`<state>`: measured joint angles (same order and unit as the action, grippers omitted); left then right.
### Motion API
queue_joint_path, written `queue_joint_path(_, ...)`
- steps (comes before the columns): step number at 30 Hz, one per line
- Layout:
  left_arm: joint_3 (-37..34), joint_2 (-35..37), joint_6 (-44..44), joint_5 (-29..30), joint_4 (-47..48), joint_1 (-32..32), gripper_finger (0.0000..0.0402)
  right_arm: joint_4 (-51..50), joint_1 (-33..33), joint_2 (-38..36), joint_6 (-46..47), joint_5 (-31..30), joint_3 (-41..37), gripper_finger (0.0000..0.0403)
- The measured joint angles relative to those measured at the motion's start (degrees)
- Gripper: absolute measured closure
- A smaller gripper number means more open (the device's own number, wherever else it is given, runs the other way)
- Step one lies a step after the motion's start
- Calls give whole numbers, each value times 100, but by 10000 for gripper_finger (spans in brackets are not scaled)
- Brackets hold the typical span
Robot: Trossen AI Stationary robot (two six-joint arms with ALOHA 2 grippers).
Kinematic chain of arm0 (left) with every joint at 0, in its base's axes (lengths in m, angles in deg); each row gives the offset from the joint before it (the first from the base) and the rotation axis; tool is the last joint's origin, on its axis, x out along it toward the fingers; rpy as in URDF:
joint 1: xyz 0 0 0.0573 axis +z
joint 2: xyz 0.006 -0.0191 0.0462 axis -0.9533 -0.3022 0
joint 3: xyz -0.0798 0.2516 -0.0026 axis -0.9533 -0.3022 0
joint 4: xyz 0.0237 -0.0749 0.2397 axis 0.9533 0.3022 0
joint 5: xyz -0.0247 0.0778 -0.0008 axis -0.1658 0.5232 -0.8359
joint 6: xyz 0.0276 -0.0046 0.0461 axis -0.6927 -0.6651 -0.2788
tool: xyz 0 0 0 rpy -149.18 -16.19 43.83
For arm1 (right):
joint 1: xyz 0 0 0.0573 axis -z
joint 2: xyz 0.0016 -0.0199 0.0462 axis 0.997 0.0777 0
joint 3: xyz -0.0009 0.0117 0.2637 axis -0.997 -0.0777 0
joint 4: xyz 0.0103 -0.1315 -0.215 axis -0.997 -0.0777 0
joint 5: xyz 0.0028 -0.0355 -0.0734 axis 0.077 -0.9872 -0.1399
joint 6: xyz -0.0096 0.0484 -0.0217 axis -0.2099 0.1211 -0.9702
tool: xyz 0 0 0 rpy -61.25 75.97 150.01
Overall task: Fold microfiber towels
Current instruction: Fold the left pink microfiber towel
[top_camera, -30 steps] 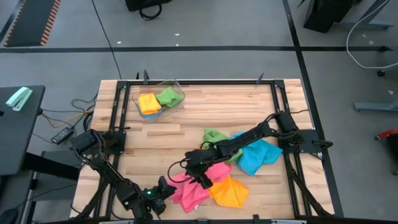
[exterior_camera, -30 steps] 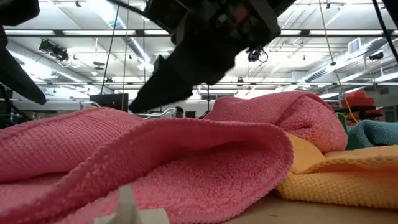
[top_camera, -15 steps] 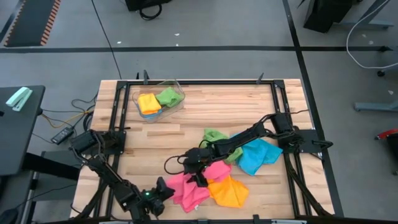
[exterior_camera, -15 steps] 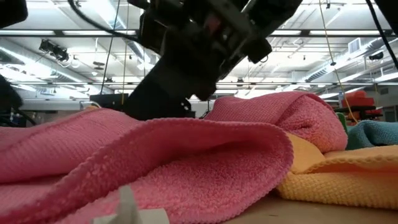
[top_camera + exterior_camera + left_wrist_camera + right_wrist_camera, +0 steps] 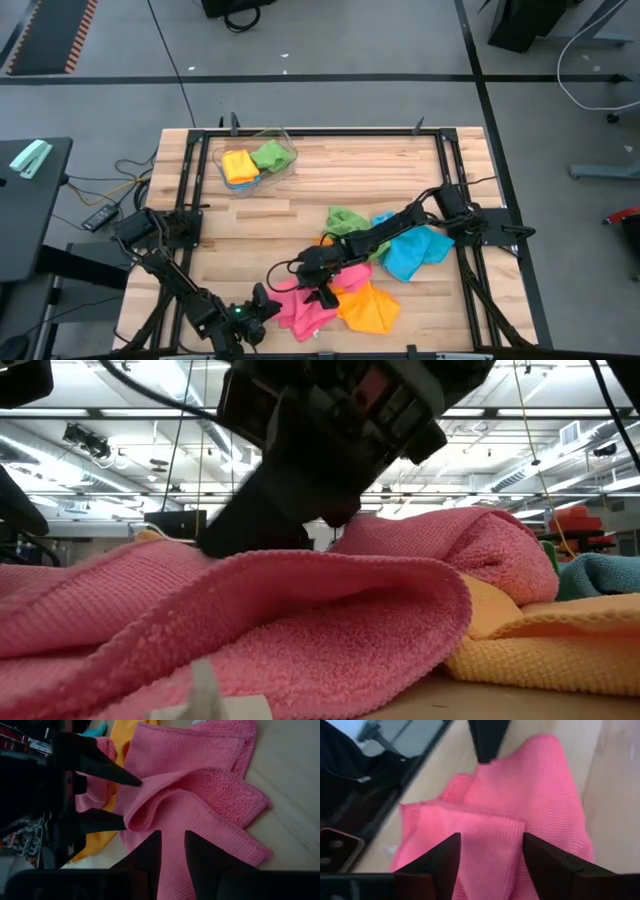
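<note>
Microfiber towels: the pink towel point(image 5: 300, 308), bottom centre of the high view near the table point(image 5: 330, 175) front edge, is bunched under both hands.
Risk, as I judge it: 2 layers lie doubled here, so either hand could pinch both and drag the fold crooked, or tug the orange towel point(image 5: 368, 308) beside it. Left hand point(image 5: 172, 851) has fingers narrowly apart, straddling a pink edge; right hand point(image 5: 492, 857) stands wider, pink cloth between its fingers, not clamped.
</note>
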<state>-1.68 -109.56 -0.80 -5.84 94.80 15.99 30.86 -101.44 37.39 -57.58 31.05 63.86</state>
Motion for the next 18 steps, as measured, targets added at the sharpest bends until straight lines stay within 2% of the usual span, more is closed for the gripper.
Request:
queue_joint_path(6,0,0,1,10,5,11,318,-89,-138,10,-209,-645,-4,245)
queue_joint_path(14,1,2,-3,65,-63,-31,329,-98,-113,-37,-177,-686,-4,373)
queue_joint_path(18,69,240,-180,531,-24,-249,341,-49,-104,-304,-186,-742,-4,395)
